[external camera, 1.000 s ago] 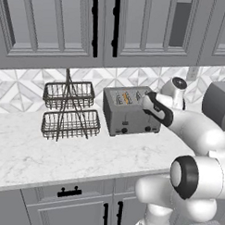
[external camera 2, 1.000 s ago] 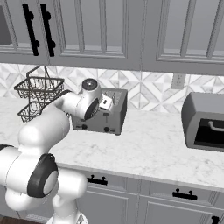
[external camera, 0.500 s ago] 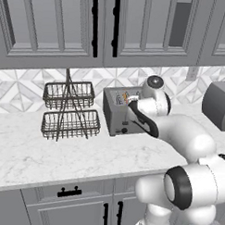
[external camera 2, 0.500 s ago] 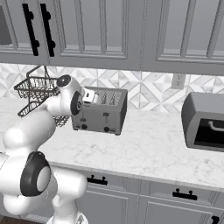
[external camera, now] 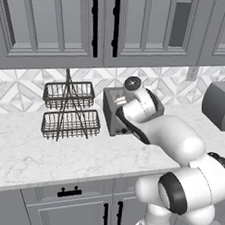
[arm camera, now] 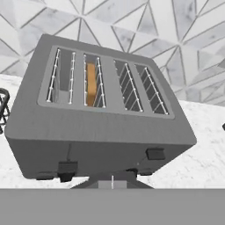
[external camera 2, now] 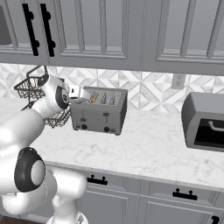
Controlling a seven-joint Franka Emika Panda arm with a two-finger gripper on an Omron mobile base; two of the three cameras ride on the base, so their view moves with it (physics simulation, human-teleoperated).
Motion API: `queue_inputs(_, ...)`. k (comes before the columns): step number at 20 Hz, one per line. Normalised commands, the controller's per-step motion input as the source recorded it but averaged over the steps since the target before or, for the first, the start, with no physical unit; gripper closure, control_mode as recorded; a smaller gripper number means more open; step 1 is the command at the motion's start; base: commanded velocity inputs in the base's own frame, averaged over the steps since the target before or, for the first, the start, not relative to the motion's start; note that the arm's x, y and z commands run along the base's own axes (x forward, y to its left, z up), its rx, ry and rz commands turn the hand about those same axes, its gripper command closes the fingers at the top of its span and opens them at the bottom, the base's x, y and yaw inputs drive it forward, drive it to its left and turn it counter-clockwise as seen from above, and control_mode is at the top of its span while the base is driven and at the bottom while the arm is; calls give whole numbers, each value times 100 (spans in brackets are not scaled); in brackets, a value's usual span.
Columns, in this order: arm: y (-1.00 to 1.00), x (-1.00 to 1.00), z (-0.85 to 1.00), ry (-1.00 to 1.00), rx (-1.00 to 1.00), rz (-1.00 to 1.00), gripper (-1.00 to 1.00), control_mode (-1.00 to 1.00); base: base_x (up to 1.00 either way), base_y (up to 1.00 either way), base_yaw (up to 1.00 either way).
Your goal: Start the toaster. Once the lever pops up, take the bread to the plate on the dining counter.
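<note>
Left to right across the marble worktop [external camera 2: 148,148]: a two-tier wire basket [external camera: 68,110], both tiers apparently empty; the toaster [external camera 2: 99,110], at the worktop's centre; an oven box [external camera 2: 205,121] at 3 o'clock. In the hand view the toaster [arm camera: 99,116] has four slots; the bread [arm camera: 91,83] stands in the second from the left, the other three empty, and two levers sit on the front at 7 and 5 o'clock. The gripper is hidden against the toaster's near-left side, so its state cannot be told. Risk: pressing the 5 o'clock lever would leave the loaded slot unstarted, and a glancing push could shove the toaster.
</note>
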Motion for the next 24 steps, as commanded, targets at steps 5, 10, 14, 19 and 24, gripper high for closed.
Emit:
queue_inputs(5,9,0,0,0,-16,3,100,-100,0,0,0)
queue_inputs(10,3,0,0,-5,-6,2,100,-100,0,0,0)
queue_inputs(14,2,-11,0,-1,-1,0,100,-100,0,0,0)
queue_inputs(19,-1,-1,8,-5,0,0,100,-100,0,0,0)
queue_inputs(24,-2,0,6,0,0,0,100,-100,0,0,0)
